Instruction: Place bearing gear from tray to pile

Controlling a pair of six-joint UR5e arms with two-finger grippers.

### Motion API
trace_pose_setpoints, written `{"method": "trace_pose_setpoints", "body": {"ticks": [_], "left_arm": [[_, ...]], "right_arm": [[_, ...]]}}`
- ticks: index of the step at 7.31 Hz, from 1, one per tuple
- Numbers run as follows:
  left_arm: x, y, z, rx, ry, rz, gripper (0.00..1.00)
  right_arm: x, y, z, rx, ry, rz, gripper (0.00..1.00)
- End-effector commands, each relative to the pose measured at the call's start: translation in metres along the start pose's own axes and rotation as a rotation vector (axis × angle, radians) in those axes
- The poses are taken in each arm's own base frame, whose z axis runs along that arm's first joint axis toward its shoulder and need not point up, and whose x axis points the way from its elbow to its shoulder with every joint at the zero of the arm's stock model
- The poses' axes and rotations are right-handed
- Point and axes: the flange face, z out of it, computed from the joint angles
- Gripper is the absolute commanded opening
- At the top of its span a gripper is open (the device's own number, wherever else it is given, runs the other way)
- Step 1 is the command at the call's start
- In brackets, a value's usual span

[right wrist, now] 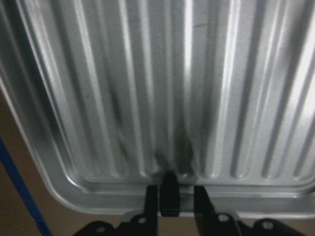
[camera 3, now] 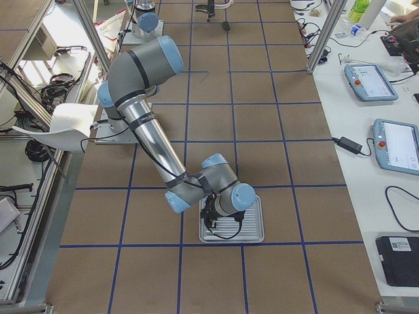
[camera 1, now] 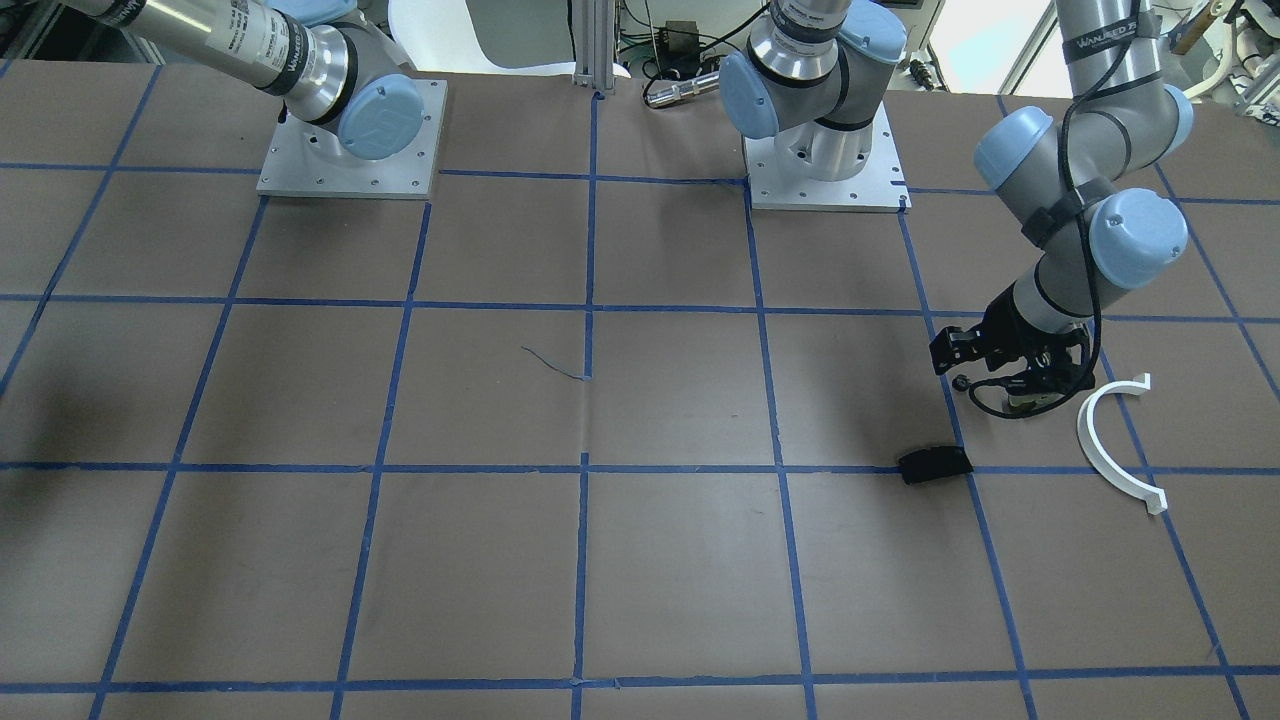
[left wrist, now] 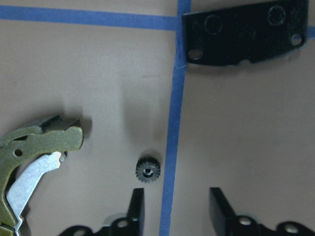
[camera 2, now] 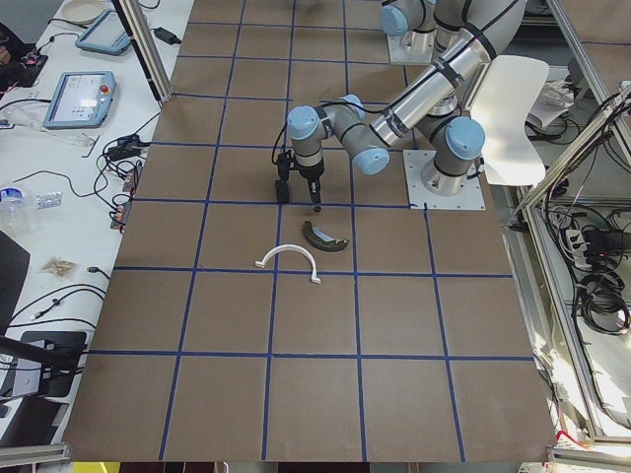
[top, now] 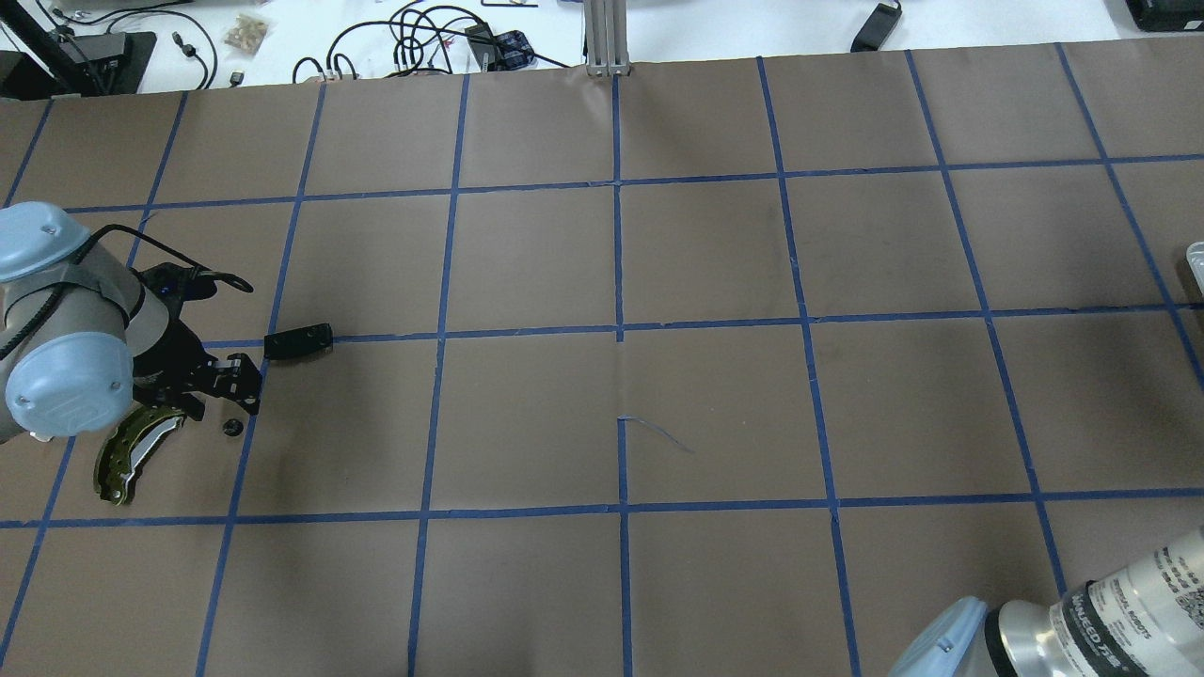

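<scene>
Left wrist-mounted view — bearing gear (left wrist: 147,171) is laid among the pile (top: 141,442) (brake shoe (left wrist: 34,152), black pad (left wrist: 241,34)), hence the left gripper (left wrist: 177,192) is held spread.

Left end effector (left wrist: 177,211) spread; right end effector (right wrist: 172,202) low

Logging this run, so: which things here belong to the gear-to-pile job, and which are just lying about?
Job: bearing gear, tray, the pile's brake shoe, white half-ring and black pad, left gripper with open fingers near the gear.
Lying about: teach pendants, power adapter on the side bench.
</scene>
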Motion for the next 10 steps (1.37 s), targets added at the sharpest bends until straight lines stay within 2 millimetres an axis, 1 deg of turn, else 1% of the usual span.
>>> {"method": "trace_pose_setpoints", "body": {"ticks": [1,2,3,4,5,6,7,8,9,10], "left_arm": [[0.011,-0.003,-0.009,0.022,-0.004,-0.041,1.0],[0.046,-0.008,-0.033,0.067,-0.024,-0.081,1.0],[0.107,-0.014,-0.067,0.104,-0.05,-0.063,1.0],[0.159,-0.015,-0.104,0.091,-0.051,-0.062,1.0],[0.195,-0.013,-0.151,0.073,-0.044,-0.02,1.0],[0.221,-0.008,-0.203,0.079,-0.028,-0.027,1.0],[0.242,0.006,-0.256,0.089,-0.023,-0.021,1.0],[0.256,0.022,-0.306,0.133,0.006,0.004,1.0],[0.263,0.031,-0.333,0.146,0.087,0.012,1.0],[0.261,0.026,-0.321,0.118,0.071,0.007,1.0]], "right_arm": [[-0.002,0.004,-0.003,-0.021,-0.013,-0.006,0.0],[-0.003,0.004,-0.003,-0.026,-0.019,-0.008,0.0],[-0.003,0.008,-0.011,-0.019,-0.013,-0.005,0.0],[-0.012,0.013,-0.034,0.007,0.009,-0.003,0.0],[-0.034,0.009,-0.061,0.051,0.026,-0.022,0.0],[-0.084,-0.017,-0.09,0.124,0.027,-0.087,0.0],[-0.132,-0.038,-0.115,0.161,0.047,-0.113,0.0],[-0.184,-0.051,-0.138,0.212,0.042,-0.121,0.0],[-0.237,-0.062,-0.155,0.227,0.038,-0.112,0.0],[-0.293,-0.067,-0.17,0.247,0.002,-0.071,0.0]]}}
